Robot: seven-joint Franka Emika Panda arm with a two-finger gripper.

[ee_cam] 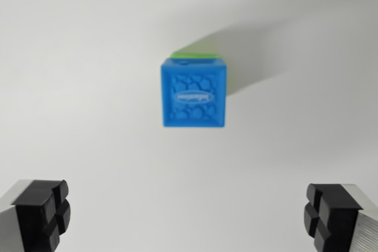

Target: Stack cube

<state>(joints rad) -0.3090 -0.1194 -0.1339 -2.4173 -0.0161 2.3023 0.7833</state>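
A blue cube [193,92] with an embossed top face sits in the middle of the wrist view, seen from above. A green cube [201,56] lies under it, showing only as a thin green strip along the blue cube's far edge and right side. My gripper [186,216] hovers well above the stack, open wide, with nothing between its black pads [44,210]. One pad shows at each bottom corner of the view. The stack lies ahead of the fingertips, centred between them.
A plain white table surface [88,57] fills the view. The stack casts a soft shadow toward the upper right.
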